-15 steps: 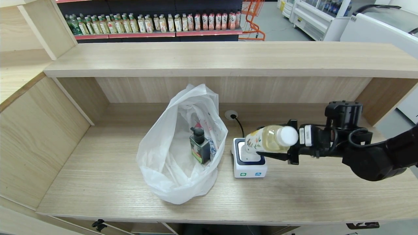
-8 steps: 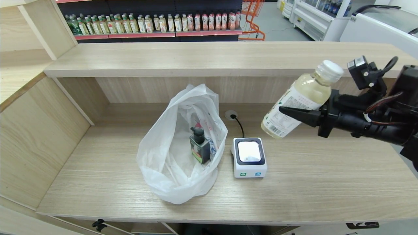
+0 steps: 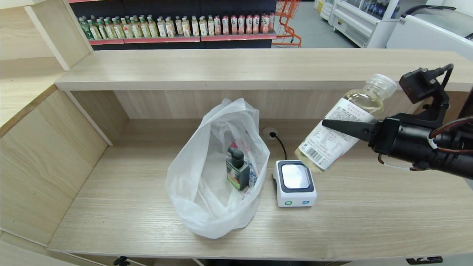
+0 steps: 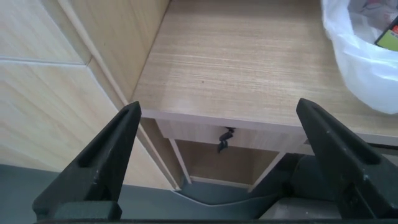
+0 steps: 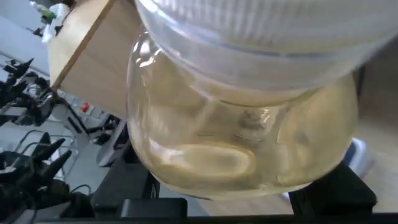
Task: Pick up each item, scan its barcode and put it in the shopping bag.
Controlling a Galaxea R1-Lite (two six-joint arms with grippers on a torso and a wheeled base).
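My right gripper [image 3: 343, 127] is shut on a clear bottle of pale yellow drink [image 3: 342, 127], white cap up and to the right. The bottle hangs tilted above the counter, its base just up and right of the white scanner [image 3: 295, 183], with the barcode [image 3: 314, 153] on the low end of the label. From the right wrist the bottle [image 5: 242, 124] is seen close up. The white shopping bag [image 3: 207, 177] stands open left of the scanner, a dark pump bottle [image 3: 238, 173] inside. My left gripper [image 4: 217, 112] is open, low before the counter's front edge, near the bag [image 4: 367, 56].
A raised wooden ledge [image 3: 240, 68] runs along the back and a wooden side wall [image 3: 48, 159] closes the left. The scanner's black cable [image 3: 281, 147] runs to a hole at the back. A drawer handle [image 4: 225, 138] sits under the counter edge.
The right gripper lifted the bottle off the scanner and tilted it cap-up, then lowered it a little toward the scanner. The head camera shifted slightly.
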